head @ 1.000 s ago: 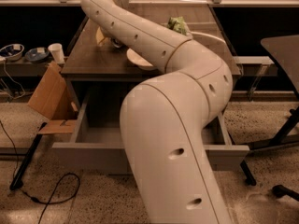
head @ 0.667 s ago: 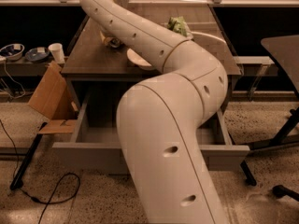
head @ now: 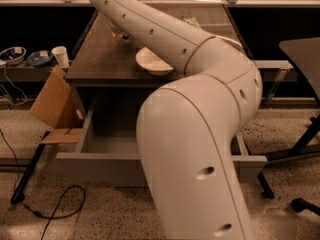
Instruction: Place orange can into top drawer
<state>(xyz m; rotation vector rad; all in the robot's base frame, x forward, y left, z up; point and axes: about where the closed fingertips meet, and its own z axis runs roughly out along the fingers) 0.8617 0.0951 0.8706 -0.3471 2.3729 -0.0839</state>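
Observation:
My gripper point(head: 121, 34) is at the back left of the dark tabletop point(head: 95, 64), almost wholly hidden behind my own white arm point(head: 200, 134). A small gold-orange bit of the orange can point(head: 117, 36) peeks out there, below the arm. I cannot tell whether it is held. The top drawer point(head: 100, 166) is pulled out below the tabletop. Its grey inside shows on the left, and the arm covers its middle and its handle.
A white bowl point(head: 150, 62) sits mid-table, partly under the arm. A green snack bag point(head: 190, 21) lies at the back. A cardboard box point(head: 52, 104) leans left of the drawer. A white cup point(head: 61, 56) and dishes point(head: 12, 54) are at left, a black cable point(head: 55, 209) on the floor, and a chair base point(head: 300, 149) at right.
My arm has shifted slightly, with its elbow a little more to the right. The gripper end stays at the back left of the tabletop. The drawer stays open.

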